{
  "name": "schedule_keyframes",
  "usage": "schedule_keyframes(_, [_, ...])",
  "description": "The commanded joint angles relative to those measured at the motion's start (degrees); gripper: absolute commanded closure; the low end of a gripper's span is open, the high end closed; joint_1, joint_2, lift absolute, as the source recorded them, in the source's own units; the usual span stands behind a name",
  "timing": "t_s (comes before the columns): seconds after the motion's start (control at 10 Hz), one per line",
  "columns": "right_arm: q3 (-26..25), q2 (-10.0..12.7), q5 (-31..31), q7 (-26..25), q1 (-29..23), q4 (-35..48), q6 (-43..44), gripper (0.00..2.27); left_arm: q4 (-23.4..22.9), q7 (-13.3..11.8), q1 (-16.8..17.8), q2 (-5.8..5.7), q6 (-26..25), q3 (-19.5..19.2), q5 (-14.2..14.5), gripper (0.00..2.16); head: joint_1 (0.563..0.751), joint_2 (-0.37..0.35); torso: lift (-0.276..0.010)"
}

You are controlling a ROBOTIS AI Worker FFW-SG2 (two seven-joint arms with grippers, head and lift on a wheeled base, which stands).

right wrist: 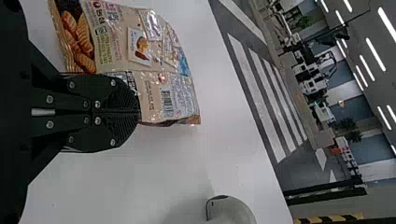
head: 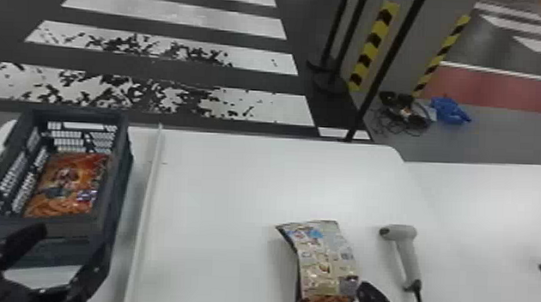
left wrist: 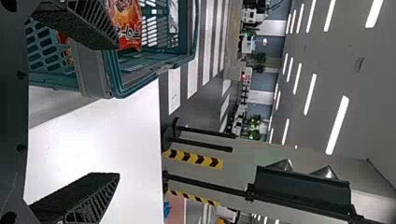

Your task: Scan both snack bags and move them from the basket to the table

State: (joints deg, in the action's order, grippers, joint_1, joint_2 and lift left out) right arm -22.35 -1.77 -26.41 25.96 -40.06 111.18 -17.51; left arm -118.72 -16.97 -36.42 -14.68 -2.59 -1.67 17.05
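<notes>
In a dark blue-grey plastic basket (head: 118, 181), a glossy orange snack bag (head: 66, 184) lies beyond the left gripper's (head: 71, 240) spread jaws; right of the basket, the right gripper's (head: 365, 289) jaws press together by a beige printed snack bag (head: 324, 257), contact unclear.

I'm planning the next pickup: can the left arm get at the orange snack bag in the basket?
Probably yes: the left tool is open and nothing covers the bag, though the basket's near wall may need clearing first.

You're in a big hall, with white road stripes (head: 180, 14) past your table (head: 221, 172)'s far edge and long ceiling lights (left wrist: 337, 125).
</notes>
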Motion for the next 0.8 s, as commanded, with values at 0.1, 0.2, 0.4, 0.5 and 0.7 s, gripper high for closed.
schedule_keyframes(0.1, [-2.08, 1.83, -4.18, 1.02, -2.31, 6.5, -1.43, 2.25, -0.81, 0.0, -0.58, 0.0, 0.17, 0.09, 0.0, 0.01, 0.695, -0.216, -0.098])
schedule_keyframes(0.2, [-2.08, 1.83, -4.35, 1.02, -2.48, 9.14, -3.19, 2.25, -1.51, 0.0, -1.19, 0.09, 0.17, 0.09, 0.0, 0.01, 0.695, -0.219, -0.098])
schedule_keyframes(0.4, [-1.02, 1.83, -2.16, 1.11, -0.11, 10.54, -4.07, 2.25, -2.92, 0.18, -2.51, 0.09, 0.7, 0.0, -0.09, 0.01, 0.695, -0.208, -0.098])
schedule_keyframes(0.5, [0.73, 1.83, 0.92, 1.11, 1.65, 10.11, -3.89, 2.25, -3.27, 0.18, -3.04, 0.09, 0.7, -0.09, -0.09, 0.01, 0.695, -0.197, -0.098])
schedule_keyframes(0.7, [4.07, 1.83, 5.4, 1.2, 6.04, 6.06, -3.01, 2.25, -3.71, 0.18, -3.74, 0.09, 0.7, -0.18, -0.53, 0.01, 0.695, -0.168, -0.098])
